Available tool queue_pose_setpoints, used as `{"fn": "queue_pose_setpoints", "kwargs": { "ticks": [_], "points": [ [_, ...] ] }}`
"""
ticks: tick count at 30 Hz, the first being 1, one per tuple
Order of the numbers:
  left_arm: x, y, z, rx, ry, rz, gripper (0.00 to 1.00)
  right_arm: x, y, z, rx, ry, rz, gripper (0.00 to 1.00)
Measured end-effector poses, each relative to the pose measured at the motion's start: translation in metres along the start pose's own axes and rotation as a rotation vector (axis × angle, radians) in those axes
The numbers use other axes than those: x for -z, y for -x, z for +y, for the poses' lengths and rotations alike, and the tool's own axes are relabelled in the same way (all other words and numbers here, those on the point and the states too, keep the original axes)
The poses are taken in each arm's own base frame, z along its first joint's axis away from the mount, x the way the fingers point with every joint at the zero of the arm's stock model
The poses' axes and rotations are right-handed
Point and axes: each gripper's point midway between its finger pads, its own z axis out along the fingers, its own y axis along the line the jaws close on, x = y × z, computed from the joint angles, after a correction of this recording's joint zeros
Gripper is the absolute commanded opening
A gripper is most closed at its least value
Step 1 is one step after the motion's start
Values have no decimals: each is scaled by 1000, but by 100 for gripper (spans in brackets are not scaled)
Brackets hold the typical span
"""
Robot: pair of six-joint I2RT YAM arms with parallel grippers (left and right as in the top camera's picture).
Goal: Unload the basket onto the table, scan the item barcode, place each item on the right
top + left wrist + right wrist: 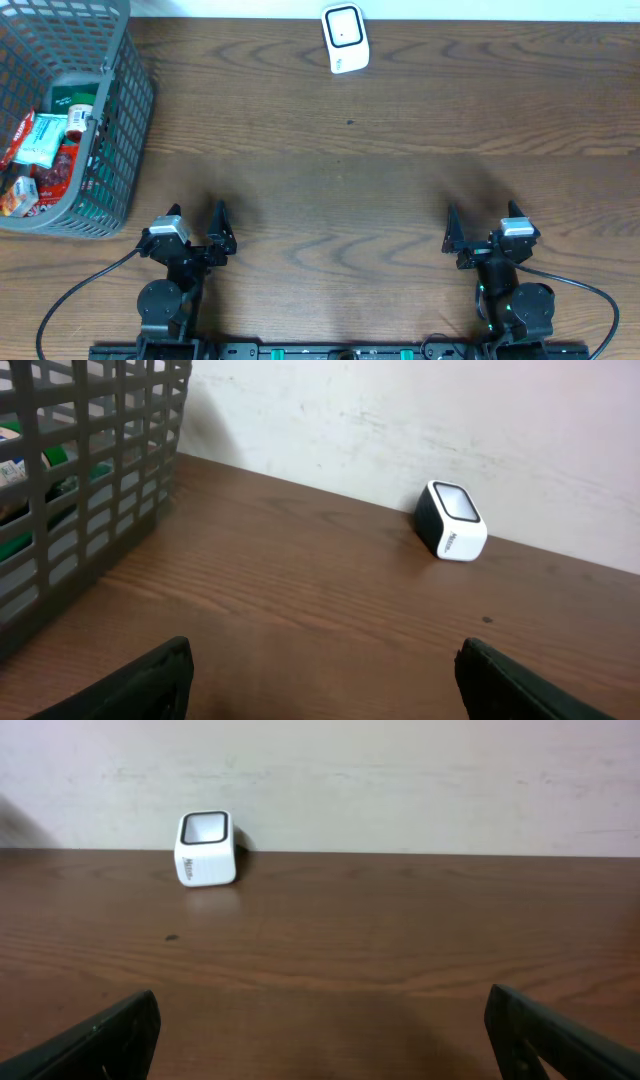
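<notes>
Two end effectors sit low in the overhead frame, both spread wide and gripping nothing: the left end effector (195, 215) at lower left, the right end effector (483, 225) at lower right, each over bare worktop (340, 180). By my reckoning no item has been chosen yet. The goods all lie in the grey mesh basket (125, 110) at the upper left of the frame, a jumble of packets (40, 140) pressed against one another. The white scanner (345, 38) stands at top centre, close to the wall, its dark window facing up and outward, well apart from the basket.

Trouble looks likeliest at the basket. Its walls stand tall and open-meshed, so a finger coming in at a slant could snag the mesh or nudge the rim and drag the whole basket. The packets are crowded and look soft. A pinch could catch two at once, or crumple one so its barcode creases. Should the code face away from the window, the scan would fail. A careless sweep could also knock the small scanner askew.
</notes>
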Motion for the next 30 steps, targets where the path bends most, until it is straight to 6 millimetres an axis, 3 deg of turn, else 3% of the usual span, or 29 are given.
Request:
{"fn": "queue_pose_setpoints", "kwargs": {
  "ticks": [30],
  "points": [
    [0, 2, 5, 0, 29, -8, 84, 0, 0, 0, 0, 0, 0, 99]
  ]
}}
